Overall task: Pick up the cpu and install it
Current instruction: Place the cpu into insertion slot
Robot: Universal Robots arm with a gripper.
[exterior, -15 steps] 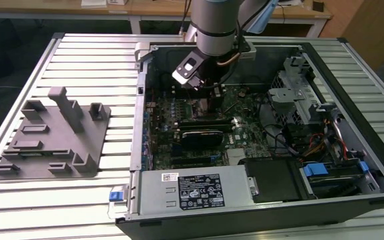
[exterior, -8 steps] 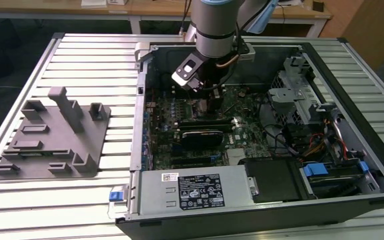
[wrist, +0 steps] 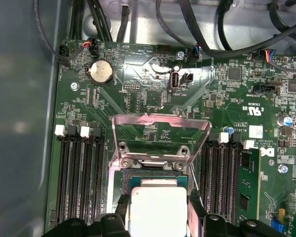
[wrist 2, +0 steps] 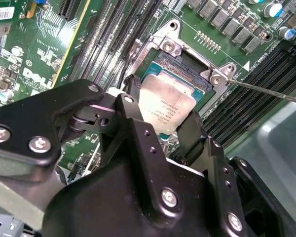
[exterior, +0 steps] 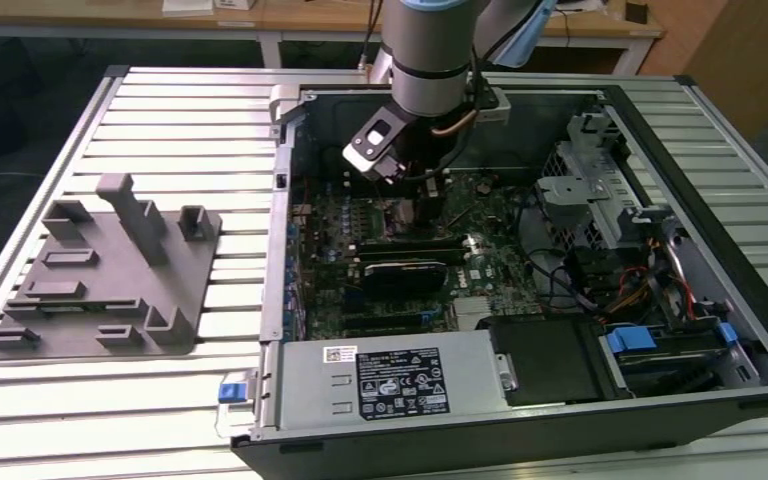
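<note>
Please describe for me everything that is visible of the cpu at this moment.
The cpu is a flat square chip with a shiny silver metal top, faint print on it, and a thin pale rim. In both wrist views the jaws of the gripper press on two opposite edges of it. It lies over the open socket on the green motherboard, and the socket's metal load plate is raised. Whether it is fully seated I cannot tell.
</note>
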